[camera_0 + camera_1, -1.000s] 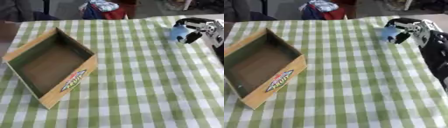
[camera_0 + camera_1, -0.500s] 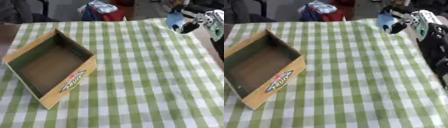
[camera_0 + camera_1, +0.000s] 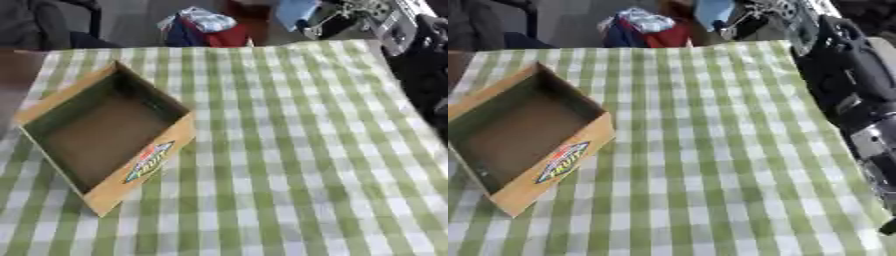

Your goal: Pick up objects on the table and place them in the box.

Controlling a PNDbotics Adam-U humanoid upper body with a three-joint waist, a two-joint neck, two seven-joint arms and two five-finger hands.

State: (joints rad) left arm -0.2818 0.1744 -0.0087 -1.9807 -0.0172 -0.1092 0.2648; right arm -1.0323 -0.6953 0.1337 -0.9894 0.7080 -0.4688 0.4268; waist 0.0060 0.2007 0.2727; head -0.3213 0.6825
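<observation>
One blue object [image 3: 296, 12] is all we carry in the left eye view: our right hand [image 3: 354, 11], fingers curled round it, has risen from above the tabletop's [image 3: 289, 150] far right corner to the picture's top edge, past the checked cloth. The object sits just left of the hand. The open cardboard box [image 3: 105, 135] lies well apart, at the left.

Right eye view: the same hand [image 3: 767, 12] grips the blue object [image 3: 710, 11]; the black arm fills the right side.
</observation>
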